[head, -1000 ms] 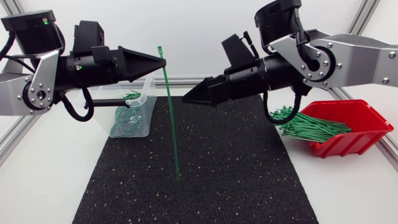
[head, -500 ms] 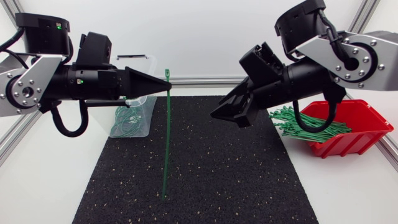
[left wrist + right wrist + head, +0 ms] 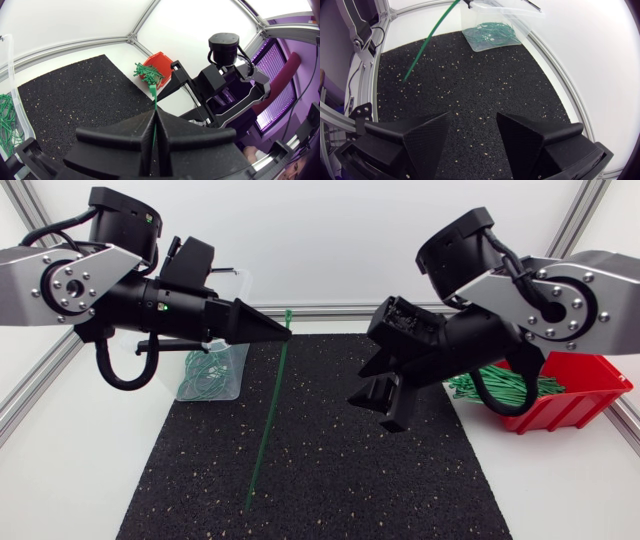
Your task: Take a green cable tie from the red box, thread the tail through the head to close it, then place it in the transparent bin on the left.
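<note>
A bright green cable tie stands against the black mat, which is speckled with pale flecks. The box is red, its bundle of ties green. The bin is clear, the table white. The left end effector and right end effector are matte black.

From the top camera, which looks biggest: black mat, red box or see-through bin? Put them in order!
1. black mat
2 or 3: red box and transparent bin look alike; the right arm hides part of the box.
</note>
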Tool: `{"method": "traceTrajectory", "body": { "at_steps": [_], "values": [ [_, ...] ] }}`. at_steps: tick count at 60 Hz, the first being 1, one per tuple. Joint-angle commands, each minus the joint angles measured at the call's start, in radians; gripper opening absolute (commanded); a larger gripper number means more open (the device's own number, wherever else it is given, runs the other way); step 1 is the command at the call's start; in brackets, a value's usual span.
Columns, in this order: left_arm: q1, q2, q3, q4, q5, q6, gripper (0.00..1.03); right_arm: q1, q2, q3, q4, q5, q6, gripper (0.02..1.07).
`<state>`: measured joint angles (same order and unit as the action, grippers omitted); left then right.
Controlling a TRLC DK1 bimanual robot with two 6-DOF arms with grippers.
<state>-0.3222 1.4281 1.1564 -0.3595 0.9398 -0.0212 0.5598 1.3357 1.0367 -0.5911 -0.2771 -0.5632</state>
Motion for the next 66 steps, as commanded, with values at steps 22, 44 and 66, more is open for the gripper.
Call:
{"method": "traceTrajectory", "body": {
  "at_steps": [22,44,66],
  "values": [
    [-0.011,0.091,0.146,-0.11,-0.016,0.063,0.04,0.13,-0.023,-0.007,-0.164,0.099,0.0,0.74],
    [-0.035,0.114,0.203,-0.196,-0.015,0.014,0.04,0.262,-0.044,-0.113,0.027,0.325,-0.058,0.59],
    [-0.029,0.161,0.235,-0.197,0.109,-0.056,0.03,0.404,-0.053,-0.153,0.16,0.495,-0.218,0.65]
  ]
}}
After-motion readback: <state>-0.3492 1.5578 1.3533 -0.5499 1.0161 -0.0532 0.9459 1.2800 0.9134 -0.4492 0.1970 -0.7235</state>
